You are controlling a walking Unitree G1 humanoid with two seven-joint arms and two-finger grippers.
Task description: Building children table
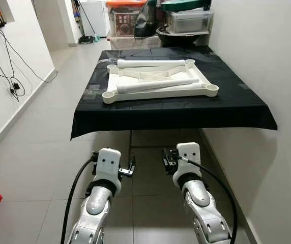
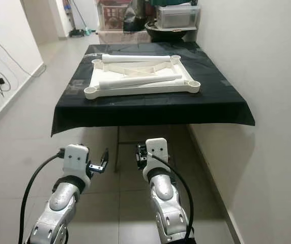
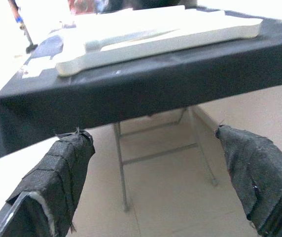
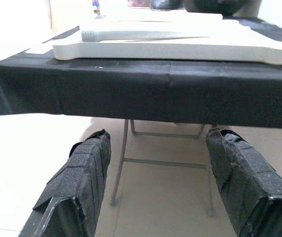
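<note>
We see a white tabletop [image 1: 161, 86] with two legs [image 1: 158, 84] on a black-clothed table [image 1: 176, 109] by the wall [image 1: 267, 61]; both grippers [image 3: 151, 173] [image 4: 156, 177] are spread.

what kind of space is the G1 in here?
Likely a home hallway or utility passage: tiled floor, white wall close beside a folding table under a black cloth, and stacked plastic storage boxes at the far end.

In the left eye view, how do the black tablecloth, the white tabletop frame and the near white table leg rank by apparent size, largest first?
1. Black tablecloth, widest by far.
2. White tabletop frame, lying on the cloth.
3. Near white table leg, lying across the frame.
The order is clear: each rests within the outline of the one before.
</note>
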